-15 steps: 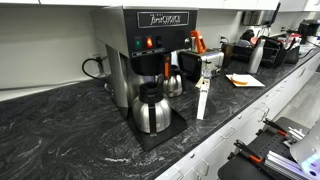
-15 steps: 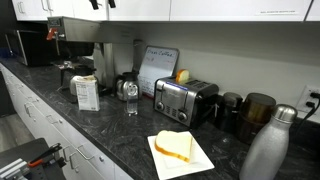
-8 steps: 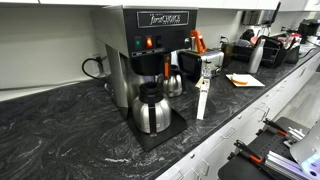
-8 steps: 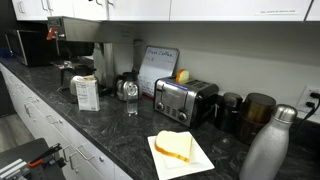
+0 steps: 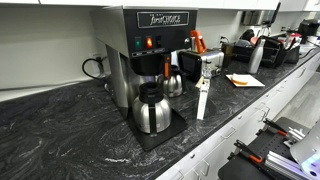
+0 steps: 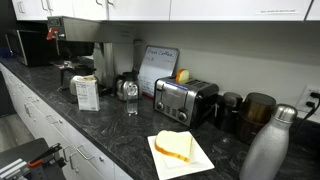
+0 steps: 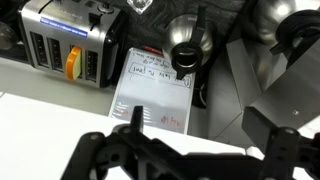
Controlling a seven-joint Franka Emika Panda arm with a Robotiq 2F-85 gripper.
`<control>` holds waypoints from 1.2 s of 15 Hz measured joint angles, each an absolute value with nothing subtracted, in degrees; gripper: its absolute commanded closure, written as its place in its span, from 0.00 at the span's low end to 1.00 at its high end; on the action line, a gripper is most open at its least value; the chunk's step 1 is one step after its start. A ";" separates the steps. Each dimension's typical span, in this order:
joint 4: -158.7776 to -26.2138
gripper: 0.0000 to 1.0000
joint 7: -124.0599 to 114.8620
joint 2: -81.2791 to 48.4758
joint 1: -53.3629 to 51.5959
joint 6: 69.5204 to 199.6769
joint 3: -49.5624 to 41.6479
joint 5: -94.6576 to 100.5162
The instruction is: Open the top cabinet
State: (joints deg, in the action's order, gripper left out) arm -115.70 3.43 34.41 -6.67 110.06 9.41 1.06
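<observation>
Your gripper (image 7: 192,140) looks down from high up, jaws spread wide and holding nothing. Below it are the toaster (image 7: 70,45) on the left and a white board (image 7: 155,95) just beside it. The cabinet (image 6: 215,9) runs along the top, above the counter (image 6: 120,135), and its doors look shut.

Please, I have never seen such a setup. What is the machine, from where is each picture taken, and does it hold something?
The machine is a robot arm in a kitchen. Two cameras stand outside it. In an exterior view a coffee maker stands on the dark counter. In an exterior view you see a toaster, a steel bottle and bread on a napkin below the white cabinets. The third camera sits on the wrist and looks down past the jaws at the toaster and a note board. The jaws stand open and hold nothing.
</observation>
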 measured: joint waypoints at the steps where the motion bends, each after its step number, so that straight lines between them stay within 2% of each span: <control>1: -115.19 0.00 2.07 34.50 -6.67 111.24 10.31 1.86; 9: -112.21 0.00 -11.00 34.41 -6.97 124.49 18.01 2.79; 18: -112.29 0.00 -11.15 34.31 -7.06 124.82 18.24 2.79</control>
